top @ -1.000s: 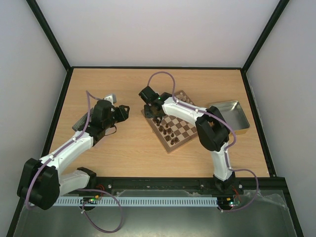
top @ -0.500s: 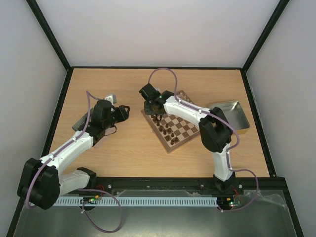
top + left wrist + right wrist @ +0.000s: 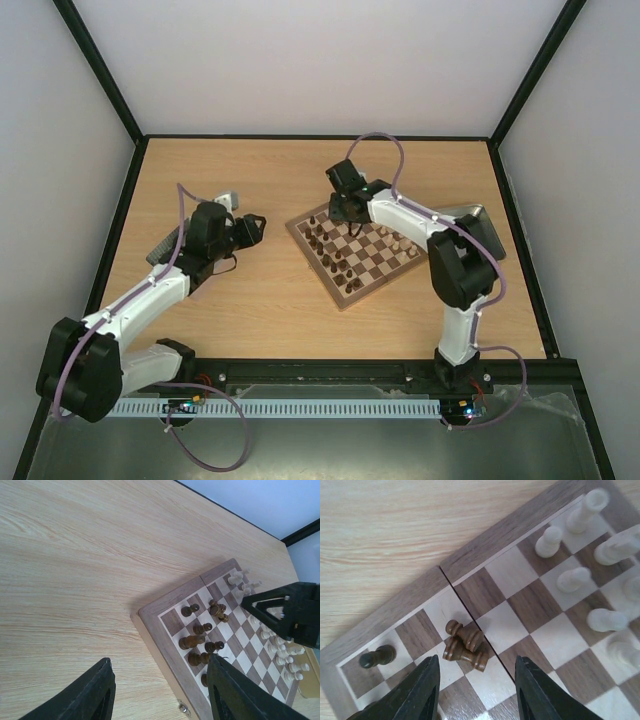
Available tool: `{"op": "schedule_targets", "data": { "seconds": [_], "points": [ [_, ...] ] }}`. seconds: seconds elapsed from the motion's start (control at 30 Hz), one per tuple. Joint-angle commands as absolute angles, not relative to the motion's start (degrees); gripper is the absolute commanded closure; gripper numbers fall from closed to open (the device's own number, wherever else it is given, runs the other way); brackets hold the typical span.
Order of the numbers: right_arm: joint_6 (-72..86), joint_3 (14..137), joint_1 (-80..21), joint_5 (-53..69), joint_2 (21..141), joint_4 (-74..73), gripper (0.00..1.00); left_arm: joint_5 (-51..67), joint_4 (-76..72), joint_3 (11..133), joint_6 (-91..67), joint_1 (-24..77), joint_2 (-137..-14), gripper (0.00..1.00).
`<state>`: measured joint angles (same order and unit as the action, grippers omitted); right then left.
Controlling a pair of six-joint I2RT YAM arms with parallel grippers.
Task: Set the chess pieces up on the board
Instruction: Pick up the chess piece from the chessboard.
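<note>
The board (image 3: 313, 263) lies tilted at the table's middle. Dark brown pieces (image 3: 330, 250) stand along its left side and cream pieces (image 3: 397, 240) along its right. My right gripper (image 3: 342, 210) hovers open and empty over the board's far corner. In the right wrist view, its open jaws (image 3: 476, 692) straddle two dark pieces (image 3: 465, 645) lying toppled together, with a dark pawn (image 3: 377, 657) standing to their left. My left gripper (image 3: 252, 228) is open and empty over bare table, left of the board. Its view shows the board's rim (image 3: 167, 602) and the dark pieces (image 3: 200, 640).
A grey metal tin (image 3: 483, 228) sits at the board's right, partly behind the right arm. A small grey object (image 3: 226, 200) lies by the left arm's wrist. Black frame rails border the table.
My right gripper has moved right and away, from the board's left corner to its far corner, uncovering the board. The left arm has barely moved.
</note>
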<state>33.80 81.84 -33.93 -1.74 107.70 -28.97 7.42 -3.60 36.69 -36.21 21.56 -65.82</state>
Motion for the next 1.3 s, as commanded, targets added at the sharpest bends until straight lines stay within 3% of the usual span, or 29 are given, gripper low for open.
{"op": "schedule_targets", "data": {
  "seconds": [0.0, 0.27, 0.5, 0.8, 1.07, 1.13, 1.27],
  "points": [
    [31.4, 84.9, -34.0, -2.0, 112.5, -27.6, 0.59, 8.7, -4.8, 38.1, -35.7, 21.3, -66.6, 0.48],
    [29.7, 89.1, -33.8, -1.5, 118.0, -27.7, 0.54, 9.3, -4.6, 38.2, -35.5, 21.3, -67.0, 0.48],
    [29.3, 90.4, -33.8, -5.7, 121.0, -30.7, 0.56, 9.4, -4.5, 38.2, -35.4, 21.3, -67.2, 0.47],
    [29.6, 83.8, -33.8, -5.3, 117.1, -30.9, 0.74, 10.2, -5.0, 38.0, -35.5, 21.3, -67.3, 0.48],
    [31.5, 75.5, -33.8, -4.9, 110.5, -30.0, 0.81, 11.1, -5.8, 37.6, -35.7, 21.3, -67.2, 0.48],
    [31.7, 74.0, -33.7, -4.6, 109.4, -29.5, 0.80, 11.7, -6.1, 37.5, -35.8, 21.3, -67.3, 0.48],
    [32.5, 72.4, -33.8, -4.1, 108.6, -29.3, 0.66, 12.3, -6.4, 37.6, -35.9, 21.3, -67.5, 0.49]
  ]
}}
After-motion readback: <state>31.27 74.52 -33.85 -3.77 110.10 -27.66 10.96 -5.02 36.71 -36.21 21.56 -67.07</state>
